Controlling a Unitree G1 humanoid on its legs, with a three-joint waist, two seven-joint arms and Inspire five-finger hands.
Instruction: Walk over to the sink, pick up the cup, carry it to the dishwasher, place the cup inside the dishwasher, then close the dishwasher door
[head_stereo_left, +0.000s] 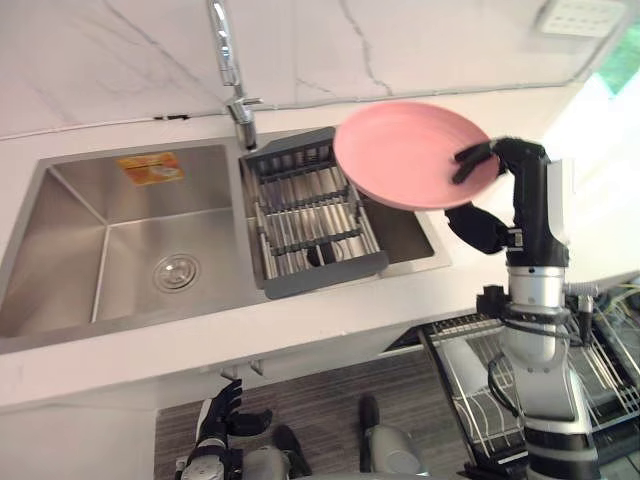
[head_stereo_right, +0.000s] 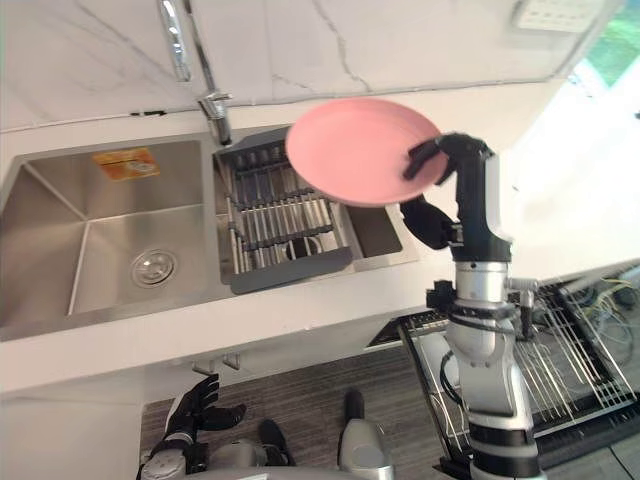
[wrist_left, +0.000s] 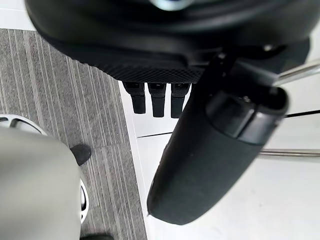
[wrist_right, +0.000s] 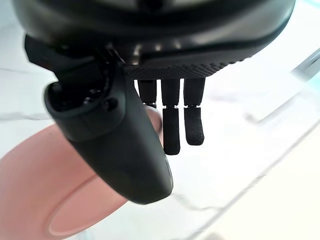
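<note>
My right hand (head_stereo_left: 515, 165) is raised over the right end of the sink (head_stereo_left: 60, 190) and is shut on a pink plate (head_stereo_left: 405, 150). Its fingers hook over the plate's rim and the thumb (wrist_right: 117, 145) sits under it. The plate (wrist_right: 35, 185) is tilted and hangs above the grey dish rack (head_stereo_left: 300, 210) in the right basin. A small dark round thing (head_stereo_right: 300, 246) lies in that rack; I cannot tell what it is. My left hand (head_stereo_left: 222, 412) hangs low beside the cabinet front, fingers (wrist_left: 157, 100) relaxed and holding nothing.
A chrome faucet (head_stereo_left: 232, 80) stands behind the sink's divider. The left basin has a round drain (head_stereo_left: 177, 272). At the lower right the dishwasher stands open with its wire rack (head_stereo_left: 600, 365) pulled out. White counter runs along the front of the sink.
</note>
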